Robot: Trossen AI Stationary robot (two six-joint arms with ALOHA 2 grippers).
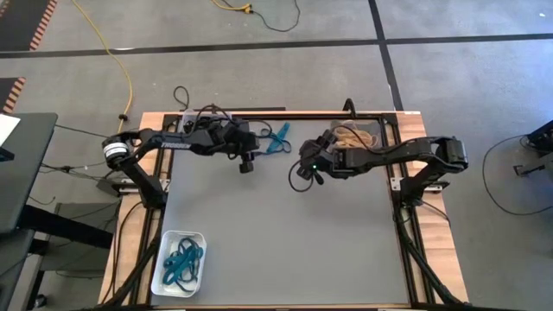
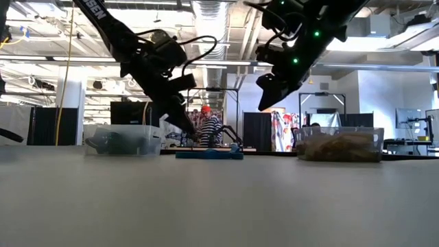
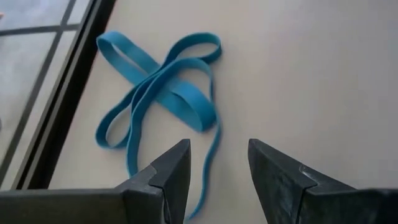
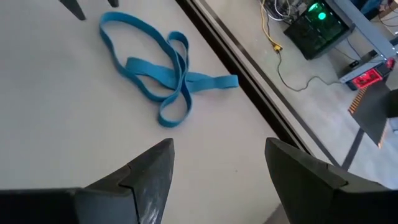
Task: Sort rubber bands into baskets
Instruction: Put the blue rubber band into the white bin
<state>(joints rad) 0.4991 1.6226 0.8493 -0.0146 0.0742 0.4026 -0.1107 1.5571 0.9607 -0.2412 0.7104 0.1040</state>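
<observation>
A tangle of teal rubber bands (image 1: 278, 138) lies flat on the grey table top near its far edge, also seen in the left wrist view (image 3: 163, 93), the right wrist view (image 4: 163, 73) and the low view (image 2: 209, 154). My left gripper (image 1: 246, 164) hovers open just left of and nearer than the tangle, above the table (image 2: 191, 129); a strand runs below the gap between its fingers (image 3: 217, 180). My right gripper (image 1: 304, 178) hangs open to the tangle's right, higher up (image 2: 269, 96), with nothing between its fingers (image 4: 217, 180).
A white basket (image 1: 164, 244) holding teal bands sits at the near left corner. A clear basket (image 1: 378, 127) of tan bands stands at the far right, and another basket (image 2: 123, 140) with dark bands at the far left. The table's dark far rail (image 3: 59, 106) runs just behind the tangle.
</observation>
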